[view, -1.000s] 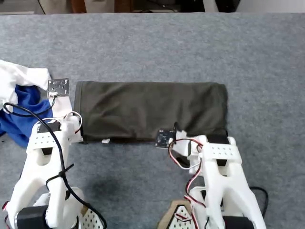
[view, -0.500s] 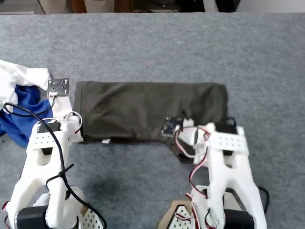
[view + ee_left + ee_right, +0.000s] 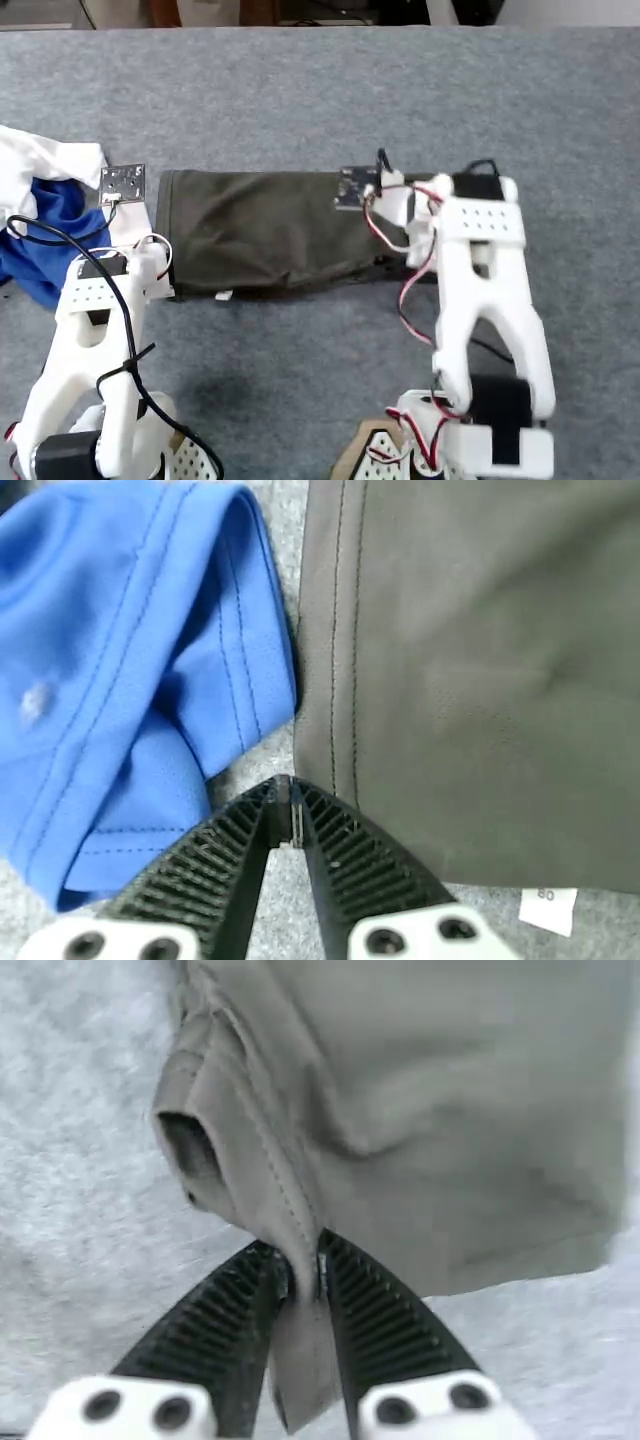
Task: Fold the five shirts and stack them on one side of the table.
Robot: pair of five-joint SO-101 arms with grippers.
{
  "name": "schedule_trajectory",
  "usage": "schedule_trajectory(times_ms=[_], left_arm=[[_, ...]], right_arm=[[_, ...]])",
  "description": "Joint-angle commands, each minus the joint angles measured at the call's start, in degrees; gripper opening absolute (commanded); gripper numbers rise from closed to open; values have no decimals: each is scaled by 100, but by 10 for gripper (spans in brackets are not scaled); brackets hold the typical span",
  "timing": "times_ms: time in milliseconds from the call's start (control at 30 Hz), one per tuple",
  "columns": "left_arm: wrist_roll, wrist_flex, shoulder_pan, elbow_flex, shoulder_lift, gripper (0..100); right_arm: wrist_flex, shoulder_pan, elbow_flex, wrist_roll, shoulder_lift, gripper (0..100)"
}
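Three shirts to count: one olive shirt (image 3: pixel 260 230), one blue shirt (image 3: pixel 60 210), one white shirt (image 3: pixel 40 155). Two arms, the left arm (image 3: pixel 75 370) and the right arm (image 3: pixel 480 225). Two grippers, the left gripper (image 3: pixel 291 815) and the right gripper (image 3: pixel 300 1265). Two circuit boards: left board (image 3: pixel 122 182), right board (image 3: pixel 357 187). One white tag (image 3: pixel 545 905) at the olive shirt's edge. One grey table (image 3: pixel 300 90).

Even light casts faint shadow along the shirt (image 3: pixel 250 230)
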Motion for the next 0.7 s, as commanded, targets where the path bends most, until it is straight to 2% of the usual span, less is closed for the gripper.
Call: schedule_trajectory(times_ms=[0, 300, 500, 667], left_arm=[[0, -70, 35, 9, -22, 21], [-9, -70, 44, 18, -22, 21], [-9, -70, 44, 26, -22, 21], [-18, -70, 44, 26, -22, 22]], right_arm=[[26, -321, -664, 9, 444, 4], [-273, -549, -1851, 290, 2088, 4], [-290, -567, -2484, 299, 2457, 14], [-308, -532, -2738, -97, 2448, 221]])
